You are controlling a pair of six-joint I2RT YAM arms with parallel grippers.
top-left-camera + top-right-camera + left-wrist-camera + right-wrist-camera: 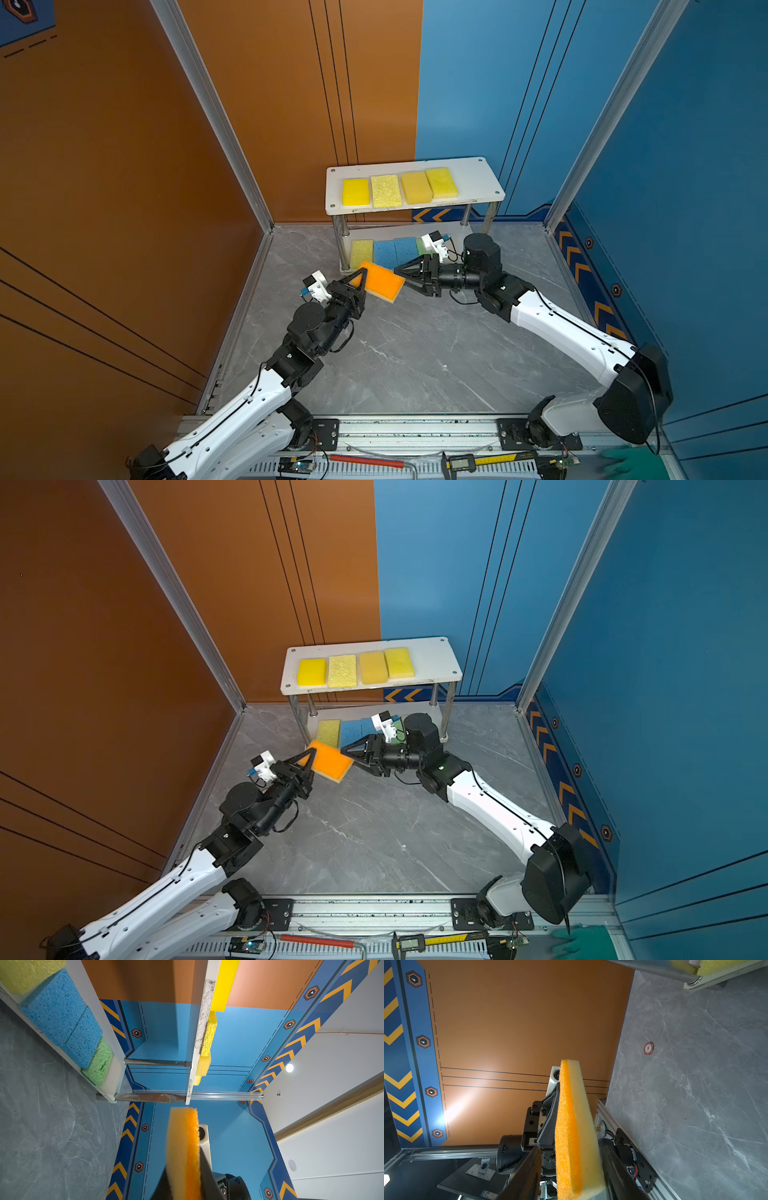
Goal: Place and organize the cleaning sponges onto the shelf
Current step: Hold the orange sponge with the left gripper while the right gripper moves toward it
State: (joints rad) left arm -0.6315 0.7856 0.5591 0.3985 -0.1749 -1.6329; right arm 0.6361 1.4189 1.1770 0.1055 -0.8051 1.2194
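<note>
Okay, mid-air handover. My left end effector (360, 277) is clamped narrow on the left end of the orange sponge (382, 282), which is off the worktop (415, 353), just near of the shelf (473, 174) and its lower board. My right end effector (400, 275) straddles the sponge's right end; I cannot tell if it presses yet. Best way: seat the right jaws deep across the soft foam and squeeze firmly. Only then open the left and back it off leftward, clear of the shelf post.

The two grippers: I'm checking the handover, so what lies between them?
The orange sponge spans the gap: the left gripper is shut on one end, and the right gripper straddles the other with open jaws. Both top views show it.
</note>
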